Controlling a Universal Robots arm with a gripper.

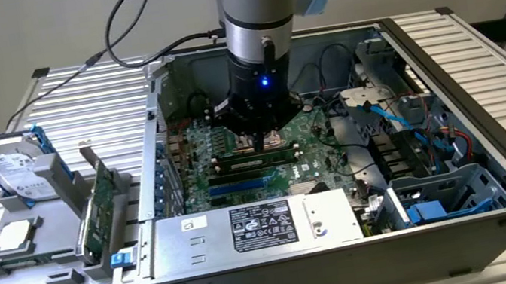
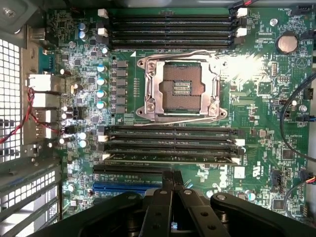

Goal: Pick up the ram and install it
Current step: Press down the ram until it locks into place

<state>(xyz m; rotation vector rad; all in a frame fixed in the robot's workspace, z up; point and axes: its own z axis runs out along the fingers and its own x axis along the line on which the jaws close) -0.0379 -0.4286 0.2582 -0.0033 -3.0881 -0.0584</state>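
Note:
The ram (image 1: 256, 161) is a slim green stick with black chips. It stands on edge in a memory slot of the motherboard (image 1: 313, 167), inside the open computer case (image 1: 498, 149). In the wrist view the ram (image 2: 168, 158) shows as a thin edge in the slot row nearest the fingers, between white latches. My gripper (image 1: 261, 141) hangs just above the stick with its fingers together and nothing between them. In the wrist view the shut gripper (image 2: 173, 174) points at the ram's middle. Whether it touches the stick cannot be told.
An empty CPU socket (image 2: 180, 86) lies between two banks of memory slots. The power supply (image 1: 257, 229) sits at the case's near side, with blue cables (image 1: 403, 126) and a drive cage (image 1: 444, 195) on the exterior view's right. Outside, a grey rack holds an expansion card (image 1: 100, 204), a hard drive (image 1: 19, 171) and a processor (image 1: 14, 237).

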